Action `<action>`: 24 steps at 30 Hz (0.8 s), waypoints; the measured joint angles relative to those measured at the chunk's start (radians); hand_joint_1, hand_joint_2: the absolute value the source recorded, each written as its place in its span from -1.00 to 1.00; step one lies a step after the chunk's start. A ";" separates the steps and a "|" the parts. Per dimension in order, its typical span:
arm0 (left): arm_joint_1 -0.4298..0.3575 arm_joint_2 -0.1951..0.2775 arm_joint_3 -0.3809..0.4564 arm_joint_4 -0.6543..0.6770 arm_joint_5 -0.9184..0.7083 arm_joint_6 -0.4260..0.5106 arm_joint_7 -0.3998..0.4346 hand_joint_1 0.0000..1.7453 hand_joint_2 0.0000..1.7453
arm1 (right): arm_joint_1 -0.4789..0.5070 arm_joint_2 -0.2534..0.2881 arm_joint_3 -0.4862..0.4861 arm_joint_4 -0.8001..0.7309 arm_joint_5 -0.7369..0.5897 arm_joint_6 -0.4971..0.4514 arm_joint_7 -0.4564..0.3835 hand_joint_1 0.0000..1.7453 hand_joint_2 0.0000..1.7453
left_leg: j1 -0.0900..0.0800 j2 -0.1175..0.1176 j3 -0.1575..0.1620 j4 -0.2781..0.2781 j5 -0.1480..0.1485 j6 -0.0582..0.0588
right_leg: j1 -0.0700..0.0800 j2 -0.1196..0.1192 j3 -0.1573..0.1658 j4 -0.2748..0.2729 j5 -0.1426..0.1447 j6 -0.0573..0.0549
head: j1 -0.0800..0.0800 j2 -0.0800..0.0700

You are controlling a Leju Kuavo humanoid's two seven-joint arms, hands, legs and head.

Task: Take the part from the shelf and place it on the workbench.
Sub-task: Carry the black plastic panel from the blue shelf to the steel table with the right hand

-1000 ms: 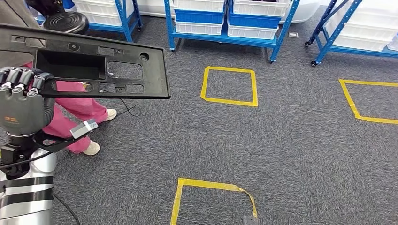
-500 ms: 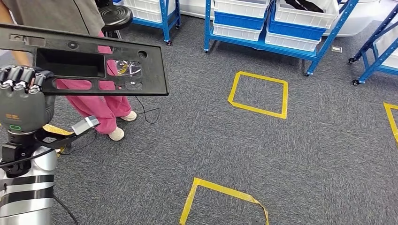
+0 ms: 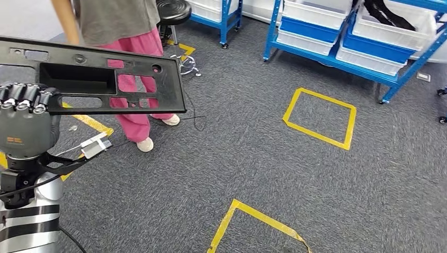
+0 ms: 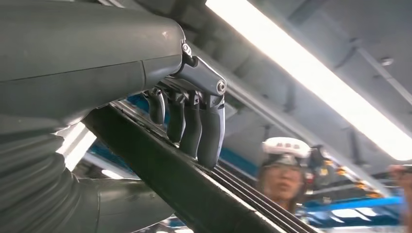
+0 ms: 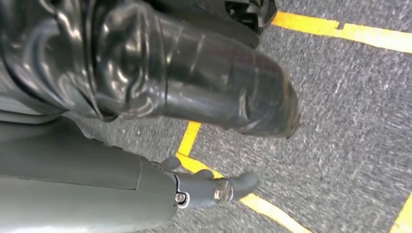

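Part (image 3: 95,74) (flat, black) under left hand's (image 3: 26,124) curled fingers (image 4: 194,128), edge clamped.

Person (image 3: 124,31) behind part (image 3: 105,74), shelves (image 3: 342,42) right.

Nothing here can be read; the back of the robot's left hand (image 3: 23,132) carries a small orange mark, too small to make out.
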 joint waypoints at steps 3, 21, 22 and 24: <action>-0.001 0.001 -0.004 -0.006 -0.010 0.000 0.021 1.00 1.00 | -0.002 0.001 0.000 0.000 0.004 0.000 0.003 -1.00 -1.00 | 0.003 -0.039 -0.006 -0.006 0.011 0.023 | -0.005 0.054 -0.022 0.048 -0.032 0.010 | 0.001 0.000; -0.017 0.010 -0.088 -0.015 -0.028 0.000 0.111 1.00 1.00 | -0.004 0.005 -0.018 -0.001 -0.023 0.018 -0.010 -1.00 -1.00 | -0.002 -0.081 -0.127 0.177 -0.060 -0.007 | -0.008 0.130 0.004 -0.011 0.013 -0.029 | -0.007 0.000; -0.018 0.010 -0.095 -0.015 -0.032 0.000 0.118 1.00 1.00 | -0.002 0.005 -0.021 -0.001 -0.024 0.018 -0.012 -1.00 -1.00 | 0.000 -0.069 -0.153 0.235 -0.083 -0.011 | -0.006 0.114 0.004 -0.011 0.012 -0.030 | -0.007 0.000; -0.018 0.012 -0.107 -0.015 -0.035 0.000 0.133 1.00 1.00 | -0.001 0.005 -0.024 -0.001 -0.024 0.018 -0.013 -1.00 -1.00 | 0.004 -0.058 -0.156 0.253 -0.076 -0.016 | -0.005 0.084 0.004 -0.010 0.010 -0.030 | -0.007 0.000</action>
